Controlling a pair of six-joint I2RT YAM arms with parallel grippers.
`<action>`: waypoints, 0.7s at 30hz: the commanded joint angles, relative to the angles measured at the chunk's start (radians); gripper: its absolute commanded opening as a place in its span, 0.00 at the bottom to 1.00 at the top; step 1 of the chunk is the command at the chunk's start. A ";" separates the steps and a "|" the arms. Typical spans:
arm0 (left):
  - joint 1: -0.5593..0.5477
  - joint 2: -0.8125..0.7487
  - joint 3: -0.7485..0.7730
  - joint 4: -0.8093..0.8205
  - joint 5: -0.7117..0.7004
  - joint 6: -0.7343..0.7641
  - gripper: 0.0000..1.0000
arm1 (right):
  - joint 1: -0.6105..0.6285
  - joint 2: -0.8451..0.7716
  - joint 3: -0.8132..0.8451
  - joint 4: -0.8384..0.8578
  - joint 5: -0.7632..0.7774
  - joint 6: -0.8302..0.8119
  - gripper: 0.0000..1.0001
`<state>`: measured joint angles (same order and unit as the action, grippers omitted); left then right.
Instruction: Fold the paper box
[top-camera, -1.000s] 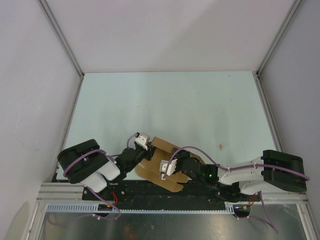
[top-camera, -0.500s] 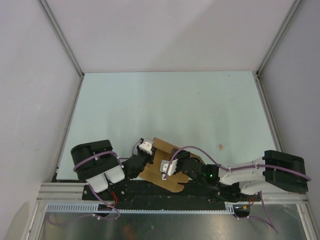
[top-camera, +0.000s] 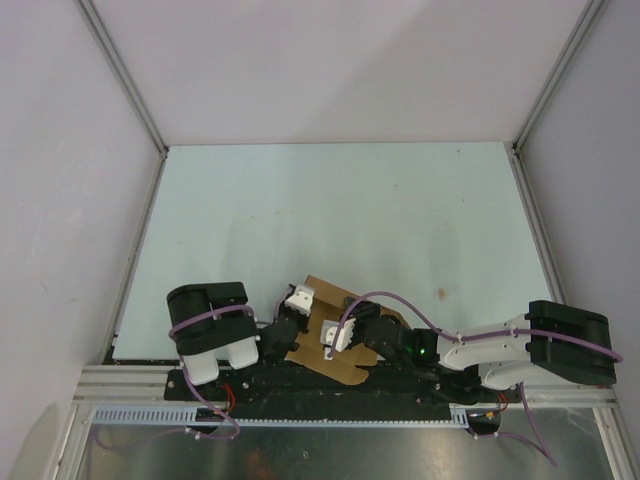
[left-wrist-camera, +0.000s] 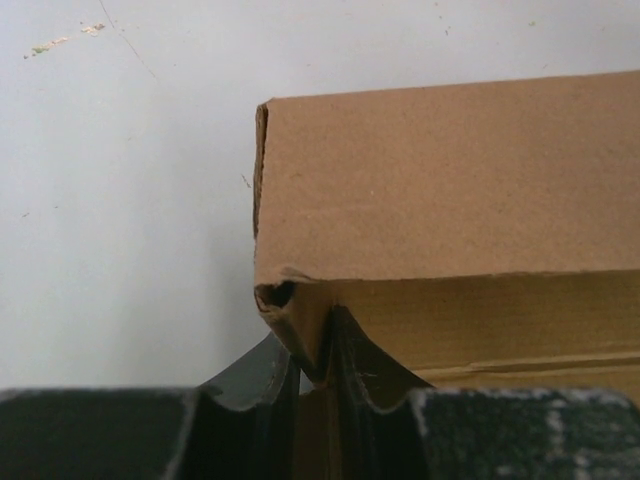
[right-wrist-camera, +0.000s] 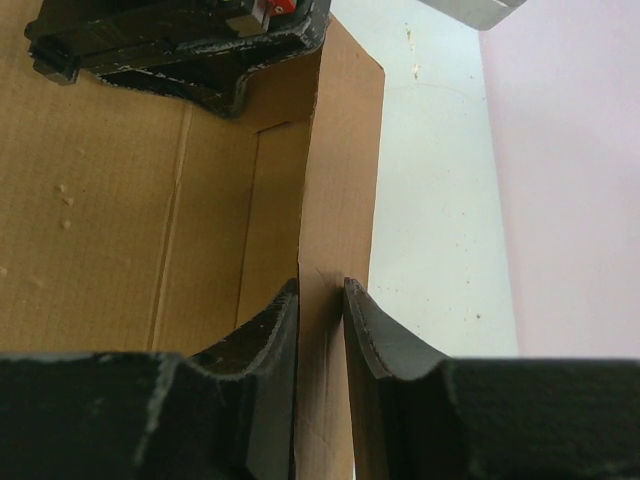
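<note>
The paper box is a brown cardboard sheet, partly folded, lying at the table's near edge between both arms. My left gripper reaches it from the left. In the left wrist view its fingers pinch a crumpled corner of the box, with a panel standing up beyond. My right gripper sits over the sheet's middle. In the right wrist view the right gripper is shut on an upright flap, with the flat creased panel to its left. The left gripper's black body shows at the top.
The pale green table stretches away behind the box, bounded by white walls and aluminium posts. A metal rail runs along the near edge under the arm bases. A small reddish speck lies right of the box.
The left arm's body has swung rightward toward the box and its jaws have narrowed onto the box's corner. The right arm has held still on its flap.
</note>
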<state>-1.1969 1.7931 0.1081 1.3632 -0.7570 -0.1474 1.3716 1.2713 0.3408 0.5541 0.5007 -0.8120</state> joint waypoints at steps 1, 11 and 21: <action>-0.024 0.005 0.015 0.220 -0.007 0.025 0.25 | 0.009 0.013 -0.016 -0.026 -0.074 0.054 0.26; -0.030 0.012 0.050 0.235 -0.004 0.048 0.33 | 0.009 0.016 -0.016 -0.023 -0.076 0.062 0.27; -0.030 -0.006 0.058 0.251 -0.039 0.068 0.28 | 0.009 0.022 -0.017 -0.022 -0.083 0.066 0.26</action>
<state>-1.2137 1.7977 0.1352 1.3293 -0.7879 -0.1196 1.3712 1.2713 0.3408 0.5587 0.4995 -0.7952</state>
